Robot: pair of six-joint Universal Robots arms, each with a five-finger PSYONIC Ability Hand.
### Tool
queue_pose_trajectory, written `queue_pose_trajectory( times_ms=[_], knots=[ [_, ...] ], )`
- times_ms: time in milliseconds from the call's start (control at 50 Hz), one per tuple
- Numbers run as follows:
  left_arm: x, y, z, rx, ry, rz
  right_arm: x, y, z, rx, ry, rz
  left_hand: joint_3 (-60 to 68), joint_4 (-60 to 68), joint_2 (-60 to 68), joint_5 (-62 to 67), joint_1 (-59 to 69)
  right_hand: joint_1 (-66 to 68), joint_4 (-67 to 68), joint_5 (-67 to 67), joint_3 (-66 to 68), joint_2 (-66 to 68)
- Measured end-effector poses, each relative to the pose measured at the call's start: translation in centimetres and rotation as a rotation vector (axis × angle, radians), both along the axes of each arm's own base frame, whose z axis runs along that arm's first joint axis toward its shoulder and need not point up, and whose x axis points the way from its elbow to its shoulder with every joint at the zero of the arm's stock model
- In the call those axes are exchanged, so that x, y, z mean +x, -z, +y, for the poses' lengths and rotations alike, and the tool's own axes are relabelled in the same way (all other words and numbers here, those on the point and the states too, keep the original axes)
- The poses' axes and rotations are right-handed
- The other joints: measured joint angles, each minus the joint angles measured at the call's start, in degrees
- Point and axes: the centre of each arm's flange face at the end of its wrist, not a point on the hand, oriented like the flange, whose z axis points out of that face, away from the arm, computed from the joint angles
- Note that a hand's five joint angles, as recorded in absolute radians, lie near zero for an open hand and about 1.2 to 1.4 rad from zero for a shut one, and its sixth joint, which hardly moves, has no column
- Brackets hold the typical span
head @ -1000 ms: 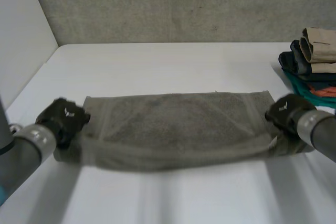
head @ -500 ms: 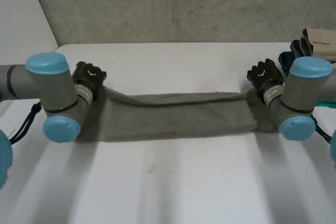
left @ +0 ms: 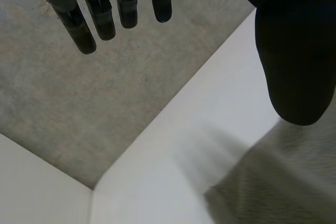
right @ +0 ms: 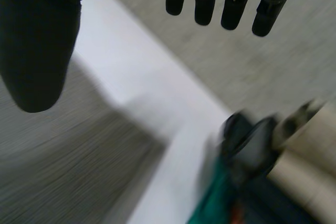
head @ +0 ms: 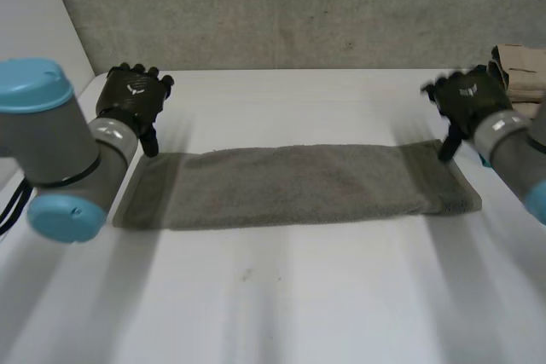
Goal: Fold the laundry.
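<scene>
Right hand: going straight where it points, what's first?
The right hand would likely meet the concrete wall first, passing above the table; clothes pile sits aside. Depth unclear.

Probably a robot test lab, bare concrete wall [head: 299,6], plain white table [head: 281,313], white side panel [head: 34,31]

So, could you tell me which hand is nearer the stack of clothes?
The right hand, beside the stack of clothes; the left hand is at the towel's opposite end.
</scene>
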Motion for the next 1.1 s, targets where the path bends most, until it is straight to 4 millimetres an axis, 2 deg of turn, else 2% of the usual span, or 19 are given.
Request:
queue_pose_trajectory(
  times_ms=[80,140,320,340,420,460,540,620,640,720,780,860,940,980,1000,1020,1040,1080,1100],
  knots=[
    [0.4,0.2,2.0,0.044,0.034,0.060,-1.8,1.8,2.0,0.173,-0.011,0.001,0.00,0.00,0.00,0.00,0.00,7.37,7.53,7.55,7.59,7.36],
    [0.4,0.7,3.0,0.070,0.064,0.087,-2.8,3.2,2.7,0.249,-0.005,-0.001,0.00,0.00,0.00,0.00,0.00,11.29,11.36,11.47,11.27,10.55],
    [0.4,1.8,3.5,0.083,0.089,0.100,-4.1,7.3,1.1,0.227,0.021,0.021,0.00,0.00,0.00,0.00,0.00,15.40,15.82,15.72,15.61,15.57],
    [0.4,1.9,3.4,0.083,0.089,0.099,-4.1,7.8,0.8,0.219,0.022,0.027,0.00,0.00,0.00,0.00,0.00,18.13,18.24,18.10,18.05,18.44],
    [0.4,2.0,3.3,0.083,0.086,0.097,-4.3,9.5,-0.1,0.196,0.031,0.057,0.00,0.00,0.00,0.00,0.00,46.50,46.77,46.21,46.67,47.57],
    [0.4,2.0,3.3,0.084,0.084,0.096,-4.7,10.0,-0.4,0.186,0.046,0.081,0.00,0.00,0.00,0.00,0.00,50.04,53.45,51.87,53.14,53.88],
    [0.5,2.1,3.4,0.089,0.083,0.095,-6.3,9.9,-1.1,0.148,0.105,0.133,0.00,0.00,0.00,0.00,0.00,50.04,54.92,52.06,54.29,54.06],
    [0.6,2.1,3.6,0.092,0.080,0.093,-8.7,8.1,-1.6,0.076,0.173,0.206,0.00,0.00,0.00,0.00,0.00,50.04,55.01,52.32,54.41,54.06],
    [0.6,2.1,3.6,0.092,0.080,0.093,-8.7,8.1,-1.6,0.076,0.173,0.206,0.00,0.00,0.00,0.00,0.00,50.04,55.01,52.32,54.41,54.06],
    [1.0,1.9,3.8,0.091,0.071,0.094,-11.2,5.8,-2.2,-0.008,0.224,0.339,0.00,0.00,0.00,0.00,0.00,50.04,55.02,52.51,54.45,54.06],
    [1.4,1.8,3.9,0.090,0.062,0.095,-11.6,5.0,-2.3,-0.044,0.224,0.414,0.00,0.00,0.00,0.00,0.00,50.04,55.03,52.51,54.45,54.06],
    [1.9,1.7,3.9,0.091,0.051,0.096,-9.1,4.0,-2.1,-0.122,0.155,0.470,0.00,0.00,0.00,0.04,0.00,50.04,55.06,53.02,54.50,54.06],
    [2.2,1.5,4.2,0.088,0.045,0.097,-2.9,2.8,-0.7,-0.266,-0.008,0.461,0.00,0.00,0.00,0.00,0.00,50.04,55.08,53.17,54.51,54.06],
    [2.3,1.4,4.3,0.087,0.044,0.098,2.1,2.0,1.2,-0.384,-0.154,0.425,0.00,0.00,0.00,0.00,0.00,50.04,55.09,53.18,54.51,54.06],
    [2.3,1.3,4.4,0.086,0.043,0.098,4.0,1.8,2.2,-0.430,-0.217,0.407,0.00,0.00,0.00,0.00,0.00,50.04,55.10,53.18,54.52,54.06],
    [2.3,1.3,4.5,0.086,0.043,0.098,5.0,1.7,2.7,-0.453,-0.251,0.397,0.00,0.00,0.00,0.00,0.00,50.04,55.10,53.18,54.52,54.06],
    [2.4,1.3,4.6,0.086,0.044,0.098,7.8,1.6,4.5,-0.514,-0.355,0.368,0.00,0.00,0.00,0.00,0.00,50.04,55.10,53.18,54.52,54.06],
    [2.4,1.3,4.7,0.087,0.044,0.098,11.0,1.8,6.9,-0.579,-0.483,0.333,0.00,0.00,0.00,0.00,0.00,50.04,55.10,53.29,54.53,54.06],
    [2.4,1.3,4.7,0.087,0.044,0.098,11.5,1.9,7.3,-0.589,-0.506,0.327,0.00,0.00,0.00,0.00,0.00,50.04,55.10,53.30,54.53,54.06]
  ],
)
